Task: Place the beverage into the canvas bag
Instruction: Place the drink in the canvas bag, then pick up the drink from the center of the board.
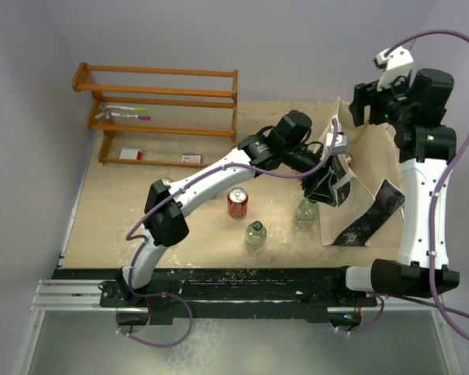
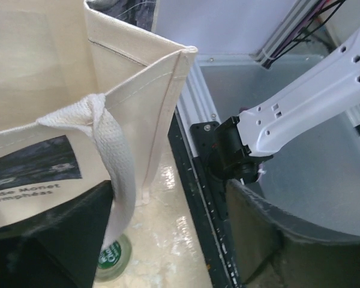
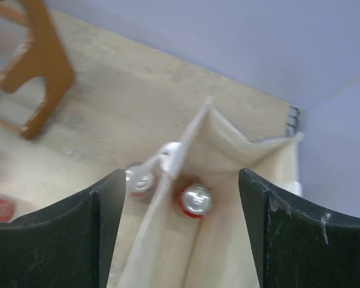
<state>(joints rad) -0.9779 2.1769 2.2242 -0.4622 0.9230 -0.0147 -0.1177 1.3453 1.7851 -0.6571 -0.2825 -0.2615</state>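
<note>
A can [image 3: 195, 200] seems already in the canvas bag [image 1: 366, 168]; left gripper [image 1: 325, 188] and right gripper [image 3: 180, 180] both gape empty, so next I grasp the bottle [image 1: 306, 211] at its 8 o'clock.

The left arm [image 1: 211, 173] and the right arm [image 1: 419, 205] are both built of smooth white links joined by bulky black motor housings, and a purple cable [image 1: 460, 164] trails loosely along each. A small green light [image 1: 431, 137] glows on the right arm's upper joint (seen close up, its white link carries little slots and round holes). The right arm's fingers [image 3: 54, 240] are black, broad and curved, their faces scuffed with pale scratches.
</note>
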